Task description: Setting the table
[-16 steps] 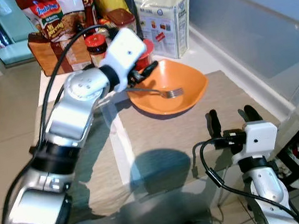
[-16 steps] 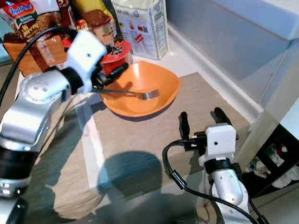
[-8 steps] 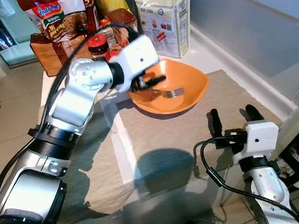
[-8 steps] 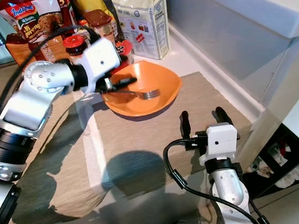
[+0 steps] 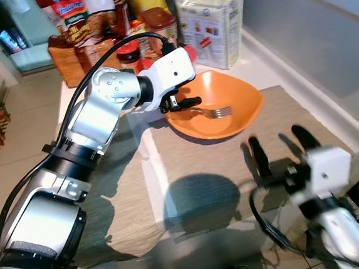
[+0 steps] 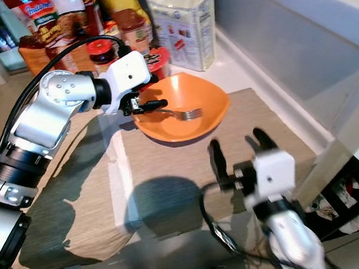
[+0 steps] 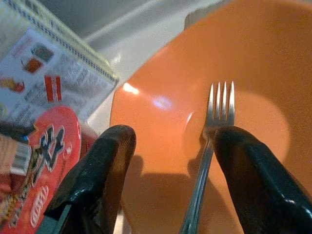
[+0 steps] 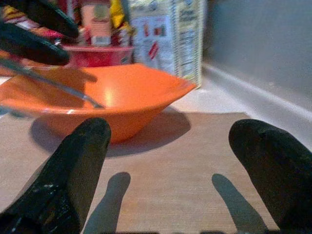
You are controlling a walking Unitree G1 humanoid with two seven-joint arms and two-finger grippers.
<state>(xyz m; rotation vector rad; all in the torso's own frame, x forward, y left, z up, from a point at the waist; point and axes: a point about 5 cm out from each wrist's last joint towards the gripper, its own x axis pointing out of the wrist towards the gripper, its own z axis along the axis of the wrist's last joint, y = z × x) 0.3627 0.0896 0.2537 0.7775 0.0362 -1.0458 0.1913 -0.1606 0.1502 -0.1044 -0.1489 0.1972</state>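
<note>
- Left arm reaches across the table; left gripper (image 5: 178, 103) sits at the near-left rim of the orange bowl (image 5: 240, 113).
- Left wrist view: both black fingers (image 7: 100, 168) spread wide, one over the rim, the other inside the bowl. The fork handle runs between them, right against the inner finger; cannot tell whether it touches. Nothing pinched.
- Fork (image 5: 212, 111) lies in the bowl, tines toward the bowl's middle, handle pointing back at the left gripper.
- Bowl stands on the far edge of a tan placemat (image 5: 207, 163).
- Behind the bowl, packed close: red instant-noodle cup (image 7: 34, 170) just beside the rim, a red-lidded jar (image 6: 102, 52), snack bags (image 5: 84, 17), a white printed carton (image 5: 213, 21) at the wall side.
- A second, darker placemat (image 6: 77, 181) lies left of the tan one.
- Right gripper (image 5: 284, 147) hovers over the near right part of the tan placemat, well apart from the bowl, fingers spread and empty, pointing toward it. Head views blur this arm.
- Grey wall panel (image 5: 308, 29) runs along the table's right side.
</note>
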